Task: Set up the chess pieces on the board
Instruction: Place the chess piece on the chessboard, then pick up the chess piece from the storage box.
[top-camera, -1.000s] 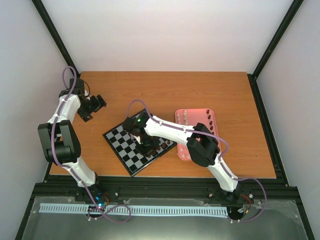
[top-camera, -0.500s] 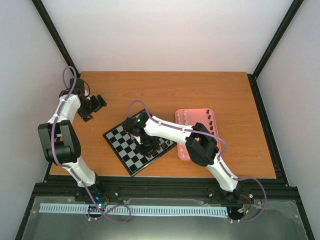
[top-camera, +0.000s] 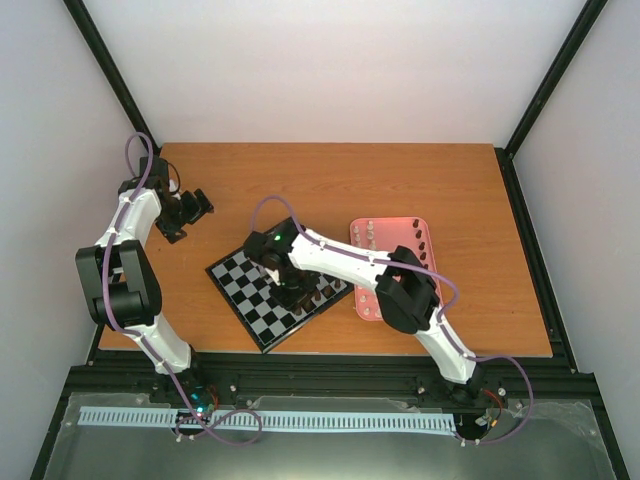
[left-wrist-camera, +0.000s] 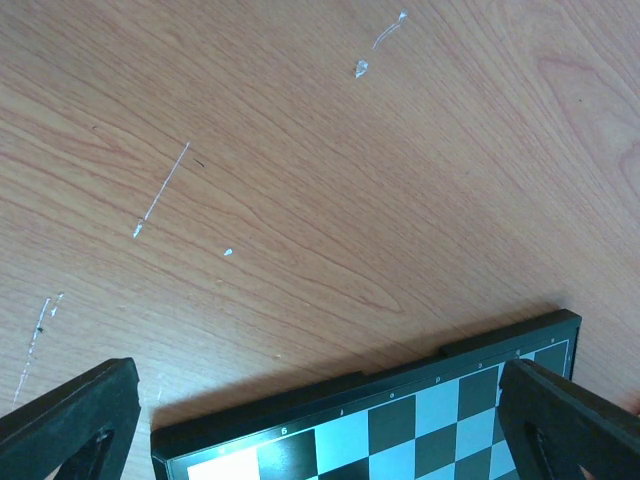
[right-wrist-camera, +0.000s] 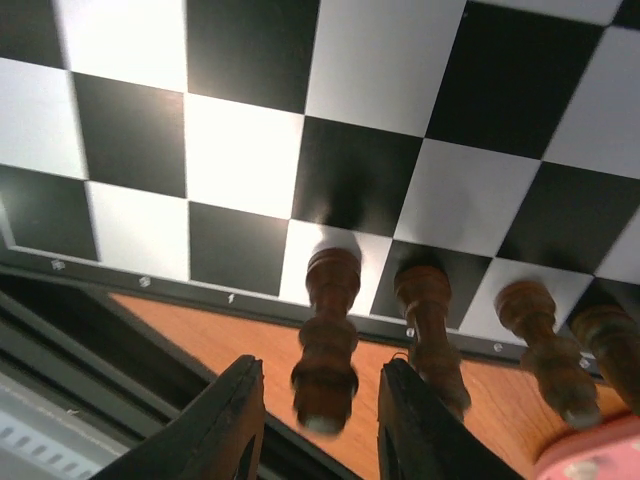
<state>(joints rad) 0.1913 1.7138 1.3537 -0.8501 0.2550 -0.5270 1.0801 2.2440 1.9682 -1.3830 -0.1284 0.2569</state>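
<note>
The board (top-camera: 245, 285) lies tilted at the table's middle front. Several dark brown pieces (top-camera: 325, 293) stand along its right edge. My right gripper (top-camera: 293, 297) hovers over that edge. In the right wrist view its fingers (right-wrist-camera: 228, 420) stand apart on either side of one dark piece (right-wrist-camera: 327, 345) that stands on a pale square, with more dark pieces (right-wrist-camera: 428, 325) beside it. My right gripper (right-wrist-camera: 320, 428) is open. My left gripper (top-camera: 190, 215) is open and empty over bare table at the far left. A board corner (left-wrist-camera: 400, 425) shows in the left wrist view.
A pink tray (top-camera: 396, 226) right of the board holds cream pieces (top-camera: 368, 233) on its left side and dark pieces (top-camera: 425, 250) on its right. Black frame rails run along the table's left, right and near edges.
My right wrist has stayed nearly in place over the board's right edge. The left arm has not moved.
</note>
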